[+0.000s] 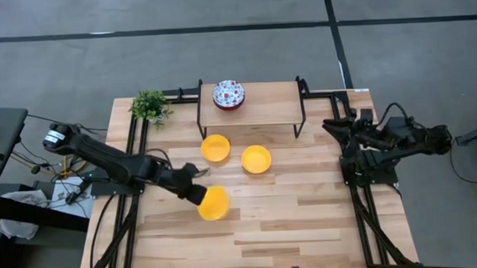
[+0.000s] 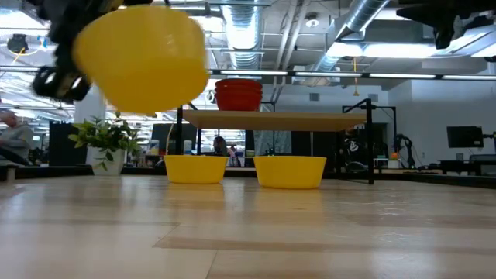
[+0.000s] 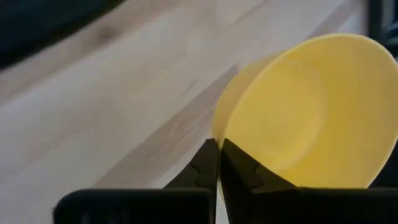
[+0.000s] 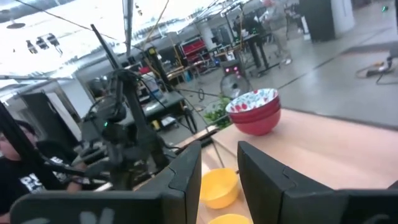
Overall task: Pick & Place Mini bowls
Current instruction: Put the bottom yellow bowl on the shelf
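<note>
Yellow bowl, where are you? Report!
Left gripper shut on yellow bowl, lifted off table. Right gripper open, parked at side. Path clear.

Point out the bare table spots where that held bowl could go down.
Bare wood spans the table's front, below the yellow bowl the left gripper holds, and the right side toward the right gripper. It is crowded near the two yellow bowls beside the shelf.

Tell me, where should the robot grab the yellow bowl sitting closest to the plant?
Best bet: pinch its thin rim from above, one finger inside, one outside. That yellow bowl stands upright with its mouth open to the top, and its round wall looks too wide to hug. The left gripper already holds another bowl that way.
</note>
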